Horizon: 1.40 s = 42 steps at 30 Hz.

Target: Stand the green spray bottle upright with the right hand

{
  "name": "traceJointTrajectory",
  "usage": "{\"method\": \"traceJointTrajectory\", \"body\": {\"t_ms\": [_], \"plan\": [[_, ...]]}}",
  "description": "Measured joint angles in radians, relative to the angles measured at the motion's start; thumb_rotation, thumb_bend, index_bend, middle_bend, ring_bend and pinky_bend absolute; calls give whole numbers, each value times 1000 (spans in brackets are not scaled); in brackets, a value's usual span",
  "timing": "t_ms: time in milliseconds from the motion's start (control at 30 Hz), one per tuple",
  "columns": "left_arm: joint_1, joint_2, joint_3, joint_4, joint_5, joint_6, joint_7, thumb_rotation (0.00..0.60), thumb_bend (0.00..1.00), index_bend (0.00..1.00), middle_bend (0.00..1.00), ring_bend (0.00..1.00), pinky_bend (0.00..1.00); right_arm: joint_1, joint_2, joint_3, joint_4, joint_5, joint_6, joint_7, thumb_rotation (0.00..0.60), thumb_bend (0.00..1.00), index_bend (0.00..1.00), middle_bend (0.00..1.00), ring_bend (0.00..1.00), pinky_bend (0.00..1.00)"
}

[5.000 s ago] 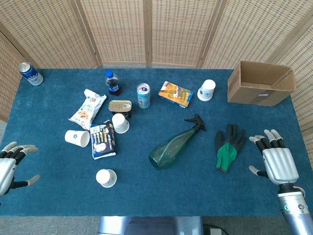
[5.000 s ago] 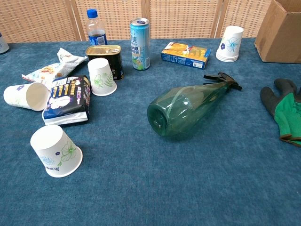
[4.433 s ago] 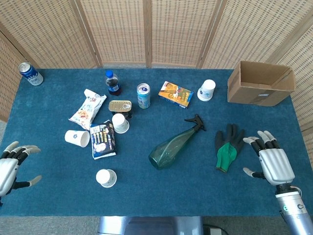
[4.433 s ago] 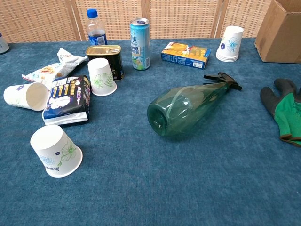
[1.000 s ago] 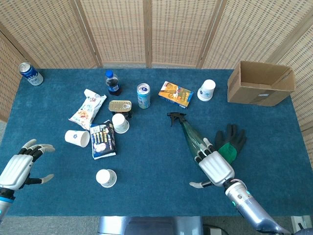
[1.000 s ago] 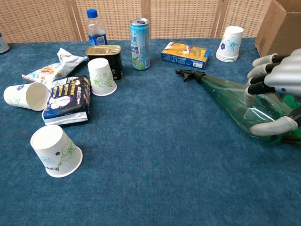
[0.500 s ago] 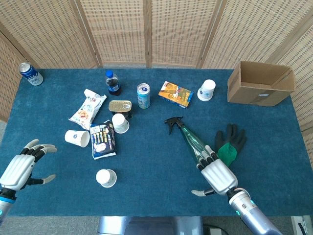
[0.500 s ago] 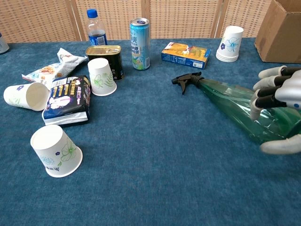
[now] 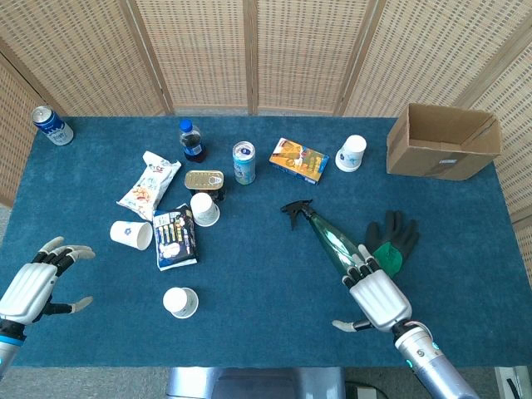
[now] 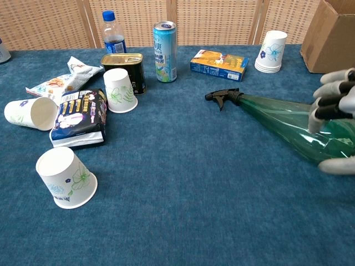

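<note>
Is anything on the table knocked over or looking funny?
Yes. The green spray bottle lies tipped, nozzle pointing left, its fat end in the right hand. One paper cup lies on its side by the dark snack bag, and two more cups sit upside down.

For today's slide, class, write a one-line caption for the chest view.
Right hand grips the base of the tilted green spray bottle, nozzle pointing toward scattered cups and snacks.

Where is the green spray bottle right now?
In the head view the green spray bottle lies right of the table's centre, nozzle toward the orange box, beside the green glove, its base under the right hand.
</note>
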Motion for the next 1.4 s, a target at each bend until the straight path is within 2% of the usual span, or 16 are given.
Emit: {"method": "traceJointTrajectory", "body": {"t_ms": [333, 567, 800, 1033, 1133, 1400], "plan": [[0, -1, 1, 4, 3, 5, -7, 596, 183, 265, 268, 223, 79, -21, 65, 44, -54, -49, 27, 16, 0, 75, 274, 240, 106, 43], [0, 1, 5, 14, 15, 14, -21, 597, 183, 265, 267, 223, 72, -25, 66, 79, -83, -19, 16, 30, 0, 75, 273, 237, 118, 50], [-3, 13, -4, 25, 20, 27, -32, 596, 182, 264, 267, 223, 68, -69, 44, 37, -97, -16, 4, 2, 0, 73, 270, 237, 119, 51], [-13, 9, -4, 28, 28, 19, -40, 595, 183, 265, 267, 223, 52, -123, 0, -9, -89, -58, 9, -48, 0, 74, 271, 238, 120, 50], [-13, 8, -2, 30, 30, 19, -41, 596, 183, 264, 267, 223, 33, -140, -11, -17, -71, -61, 11, -54, 0, 75, 272, 238, 121, 51], [-10, 10, 1, 25, 33, 27, -36, 595, 182, 264, 267, 223, 67, -158, -30, -10, 10, -66, 4, -50, 0, 74, 274, 238, 121, 51]]}}
